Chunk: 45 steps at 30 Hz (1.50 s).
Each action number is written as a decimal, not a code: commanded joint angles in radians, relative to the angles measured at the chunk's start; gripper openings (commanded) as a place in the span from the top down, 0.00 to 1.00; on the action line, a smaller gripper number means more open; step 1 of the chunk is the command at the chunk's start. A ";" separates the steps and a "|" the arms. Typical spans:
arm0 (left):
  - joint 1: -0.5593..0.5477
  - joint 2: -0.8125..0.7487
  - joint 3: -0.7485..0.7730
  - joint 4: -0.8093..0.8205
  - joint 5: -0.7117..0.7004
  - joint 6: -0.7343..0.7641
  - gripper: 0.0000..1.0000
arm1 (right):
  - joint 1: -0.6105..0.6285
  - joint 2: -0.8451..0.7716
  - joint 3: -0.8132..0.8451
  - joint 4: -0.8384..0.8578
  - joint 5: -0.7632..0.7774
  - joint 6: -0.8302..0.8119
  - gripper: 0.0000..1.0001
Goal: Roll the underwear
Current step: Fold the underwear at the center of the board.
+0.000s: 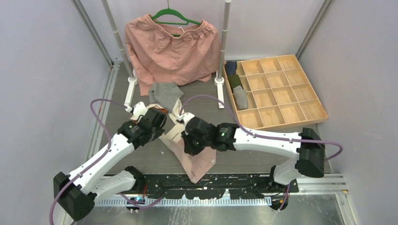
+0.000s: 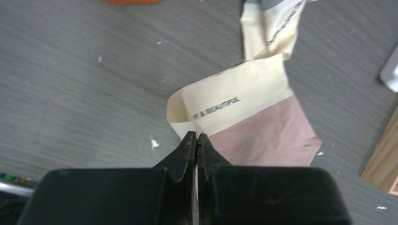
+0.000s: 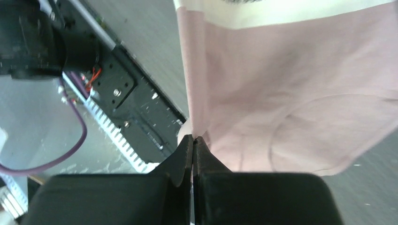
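Note:
A dusty pink underwear [image 1: 197, 161] with a cream waistband [image 2: 234, 101] is stretched between both grippers above the table, its lower part drooping toward the near edge. My left gripper [image 2: 196, 136] is shut on the folded corner of the waistband; from above it [image 1: 164, 126] sits left of the cloth. My right gripper [image 3: 192, 138] is shut on the side edge of the pink cloth [image 3: 281, 93]; from above it [image 1: 187, 139] is close beside the left one. A grey underwear [image 1: 165, 93] lies behind them. An orange piece [image 2: 129, 1] shows at the top of the left wrist view.
A wooden tray [image 1: 286, 96] with many compartments stands at the right; its left column holds navy [image 1: 230, 67], dark green [image 1: 235, 82] and grey [image 1: 241, 97] rolls. A salmon garment [image 1: 171, 49] on a green hanger hangs from the rack at the back, between two white posts [image 1: 223, 47].

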 commanded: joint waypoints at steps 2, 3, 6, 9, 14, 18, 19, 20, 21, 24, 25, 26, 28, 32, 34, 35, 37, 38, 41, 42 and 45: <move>0.002 0.105 0.093 0.169 -0.084 0.069 0.99 | -0.112 -0.101 0.015 -0.114 -0.048 -0.074 0.99; 0.003 0.129 0.103 0.188 -0.080 0.075 0.99 | -0.132 -0.106 0.016 -0.126 -0.055 -0.086 0.99; 0.003 0.208 0.126 0.245 -0.068 0.092 0.99 | -0.188 -0.104 0.020 -0.160 -0.078 -0.121 0.99; 0.003 0.285 0.130 0.325 -0.060 0.111 0.99 | -0.235 -0.099 0.016 -0.183 -0.088 -0.148 0.99; 0.003 0.426 0.179 0.406 -0.073 0.149 0.99 | -0.317 -0.098 -0.009 -0.190 -0.099 -0.177 0.99; 0.002 0.514 0.214 0.443 -0.071 0.162 0.99 | -0.368 -0.078 -0.027 -0.176 -0.110 -0.202 0.99; 0.002 0.535 0.219 0.454 -0.069 0.166 0.99 | -0.379 -0.068 -0.029 -0.173 -0.112 -0.208 0.99; 0.003 0.554 0.223 0.467 -0.064 0.172 0.99 | -0.388 -0.057 -0.030 -0.169 -0.112 -0.213 0.99; 0.003 0.573 0.228 0.478 -0.060 0.179 0.99 | -0.396 -0.042 -0.035 -0.163 -0.114 -0.218 0.99; 0.003 0.633 0.247 0.489 -0.049 0.198 0.99 | -0.418 0.004 -0.049 -0.140 -0.127 -0.225 0.99; 0.003 0.650 0.256 0.486 -0.051 0.201 0.99 | -0.423 0.016 -0.053 -0.134 -0.126 -0.225 0.99; 0.003 0.666 0.266 0.480 -0.054 0.203 0.99 | -0.426 0.032 -0.057 -0.128 -0.118 -0.229 0.98; 0.004 0.697 0.284 0.464 -0.064 0.203 0.99 | -0.433 0.059 -0.061 -0.117 -0.103 -0.229 0.98; 0.004 0.749 0.310 0.462 -0.062 0.216 0.98 | -0.444 0.099 -0.063 -0.105 -0.069 -0.228 0.95; 0.004 0.778 0.329 0.453 -0.060 0.223 0.93 | -0.446 0.110 -0.063 -0.104 -0.050 -0.230 0.86; 0.005 0.790 0.340 0.442 -0.060 0.228 0.89 | -0.447 0.113 -0.063 -0.105 -0.040 -0.230 0.84; 0.010 0.803 0.360 0.419 -0.062 0.232 0.67 | -0.447 0.113 -0.064 -0.110 0.003 -0.226 0.76; 0.012 0.800 0.365 0.409 -0.062 0.237 0.56 | -0.447 0.111 -0.066 -0.114 0.047 -0.224 0.70; 0.013 0.763 0.356 0.405 -0.068 0.253 0.32 | -0.447 0.090 -0.074 -0.128 0.112 -0.214 0.65; 0.014 0.744 0.347 0.401 -0.069 0.255 0.29 | -0.447 0.076 -0.081 -0.129 0.122 -0.210 0.63; 0.015 0.668 0.288 0.405 -0.055 0.255 0.27 | -0.447 0.021 -0.106 -0.120 0.131 -0.187 0.53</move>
